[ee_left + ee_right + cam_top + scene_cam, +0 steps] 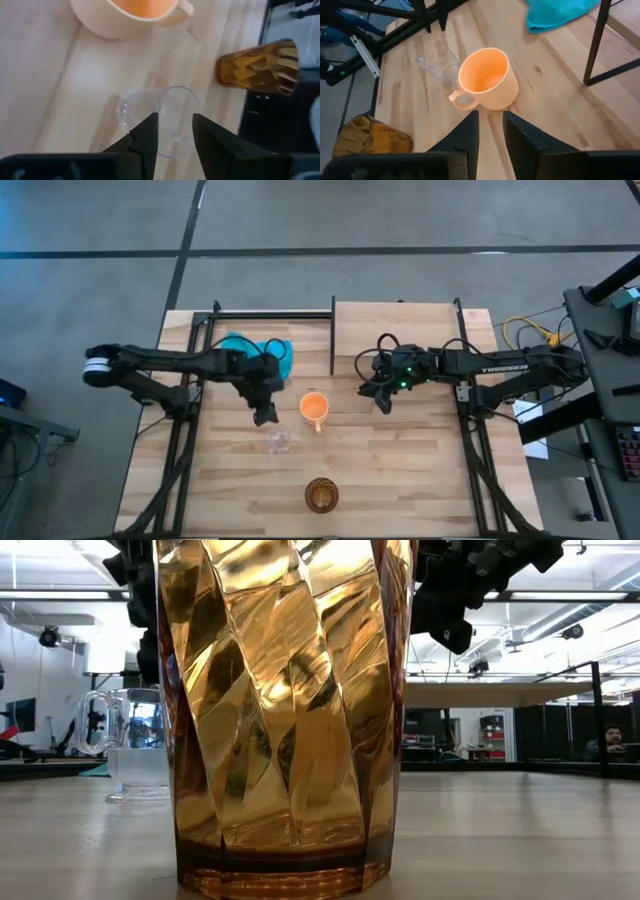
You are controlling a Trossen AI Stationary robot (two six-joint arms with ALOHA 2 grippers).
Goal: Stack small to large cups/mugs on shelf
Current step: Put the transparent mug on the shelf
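Observation:
The small clear glass cup (278, 442) stands on its base on the table between the orange mug (314, 408) and the brown faceted cup (321, 495). My left gripper (265, 416) hovers open just to the far left of the glass. In the left wrist view its fingers (174, 131) stand above the glass cup's rim (175, 102) without touching it. My right gripper (383, 402) is open to the right of the mug, and its wrist view faces the mug (487, 80). The brown cup (285, 710) fills the low view, with the glass cup (135, 755) to its left.
The shelf board (400, 325) stands raised at the far right of the table, on black posts (333, 335). A teal cloth (265, 352) lies at the far left, behind my left arm. Bare tabletop (410, 470) lies near and to the right of the cups.

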